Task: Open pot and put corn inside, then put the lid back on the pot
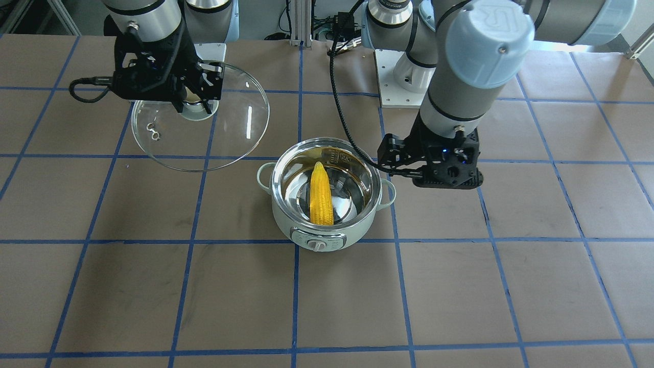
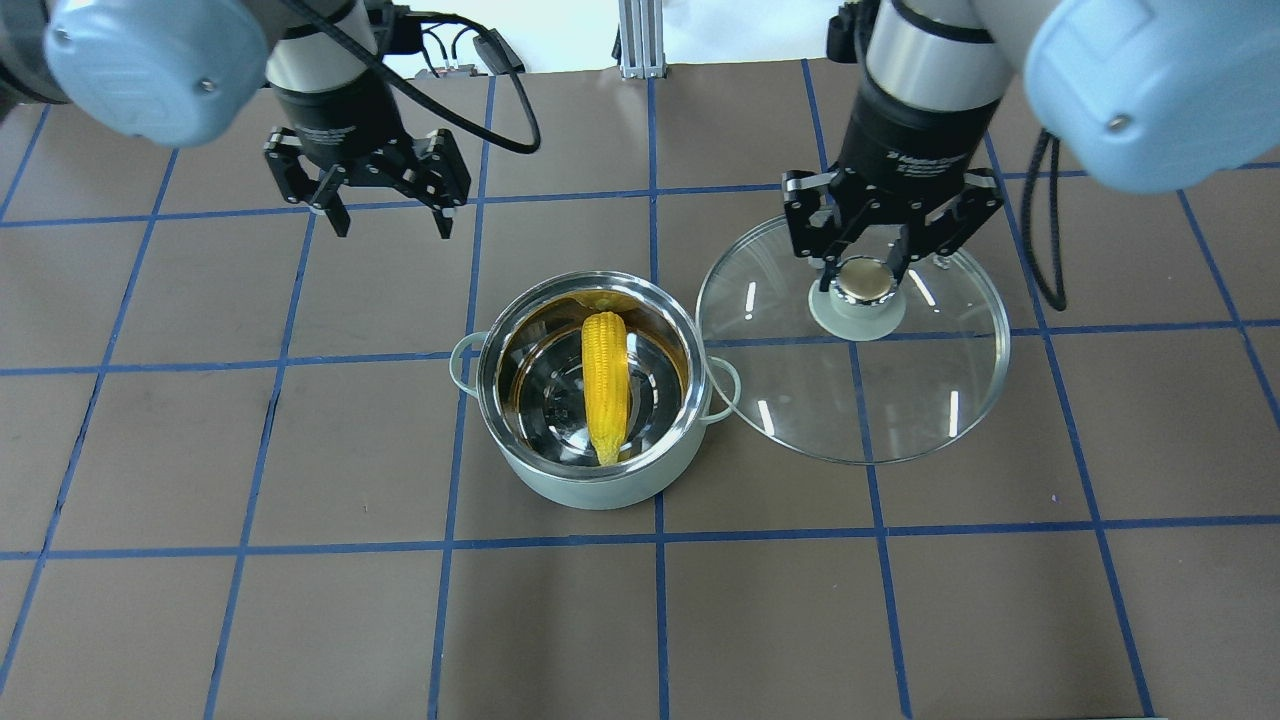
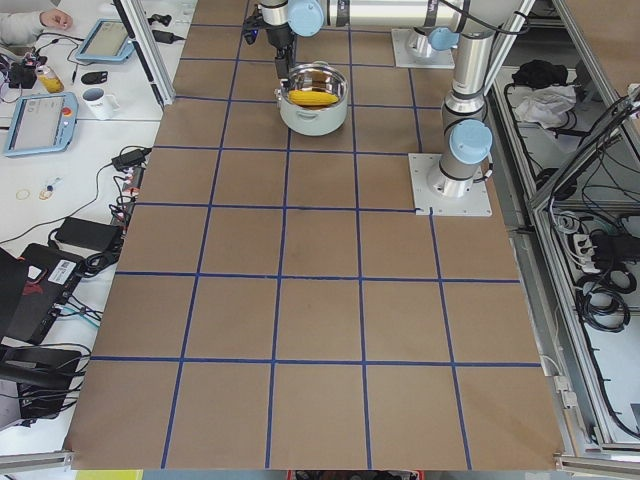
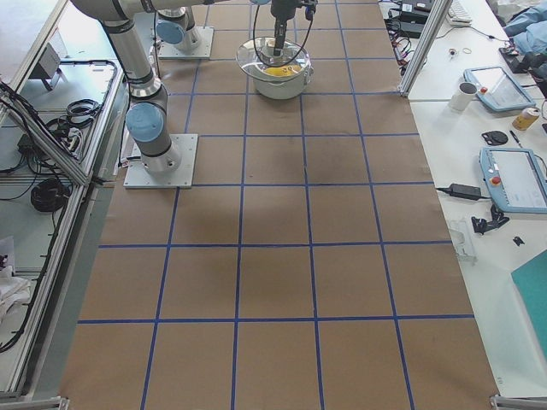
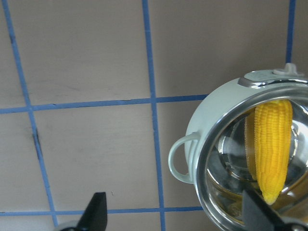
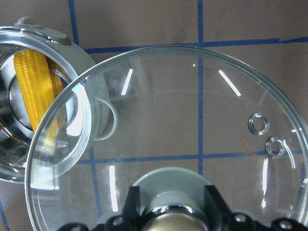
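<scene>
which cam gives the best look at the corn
Overhead exterior: the whole corn shows, unobstructed, inside the open pot. Front-facing is nearly as good. Both wrist views catch only part of it; the side views show a tiny yellow patch.

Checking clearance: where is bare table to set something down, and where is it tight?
Bare: the table beyond the pot, control-knob side, and beside it below the open left gripper. Tight: between pot and the lid held by the right gripper.
</scene>
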Available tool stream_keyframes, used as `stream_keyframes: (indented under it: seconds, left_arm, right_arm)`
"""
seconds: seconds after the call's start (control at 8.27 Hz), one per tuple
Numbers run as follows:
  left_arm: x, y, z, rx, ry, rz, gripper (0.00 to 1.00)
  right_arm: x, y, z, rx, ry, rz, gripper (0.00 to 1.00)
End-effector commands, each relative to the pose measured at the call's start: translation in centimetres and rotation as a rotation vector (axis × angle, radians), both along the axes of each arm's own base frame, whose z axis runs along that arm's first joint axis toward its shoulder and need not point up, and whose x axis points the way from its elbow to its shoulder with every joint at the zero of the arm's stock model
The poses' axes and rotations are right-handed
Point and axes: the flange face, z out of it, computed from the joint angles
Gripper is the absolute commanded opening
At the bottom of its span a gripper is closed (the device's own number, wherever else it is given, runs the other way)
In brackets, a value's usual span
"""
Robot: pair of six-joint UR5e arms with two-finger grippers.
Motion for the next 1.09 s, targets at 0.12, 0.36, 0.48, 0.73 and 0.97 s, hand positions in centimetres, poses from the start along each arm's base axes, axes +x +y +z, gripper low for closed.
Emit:
stream_keyframes:
  seconds: [0.12,0.36,0.48,0.73,0.97]
  left_arm:
    - [7.0,0.0,2.4,-0.017,-0.002,0.066,1.0]
    - [7.0,-0.1,2.5,-0.024,0.003,0.007,1.0]
    - [7.0,-0.2,2.3,-0.024,0.003,0.007,1.0]
    - [7.2,-0.2,2.7,-0.039,0.004,0.01,1.0]
    - [7.1,-0.3,2.7,-0.042,0.002,0.008,1.0]
  right_arm:
    - [14.2,-1.1,-6.9,-0.085,-0.003,-0.093,0.0]
    - [18.6,-2.1,-11.1,-0.115,-0.022,-0.146,0.0]
    - [20.0,-2.2,-13.0,-0.102,-0.014,-0.134,0.0]
    - [21.0,-2.2,-13.7,-0.108,-0.032,-0.162,0.0]
    - [22.5,-1.7,-14.4,-0.115,-0.038,-0.164,0.0]
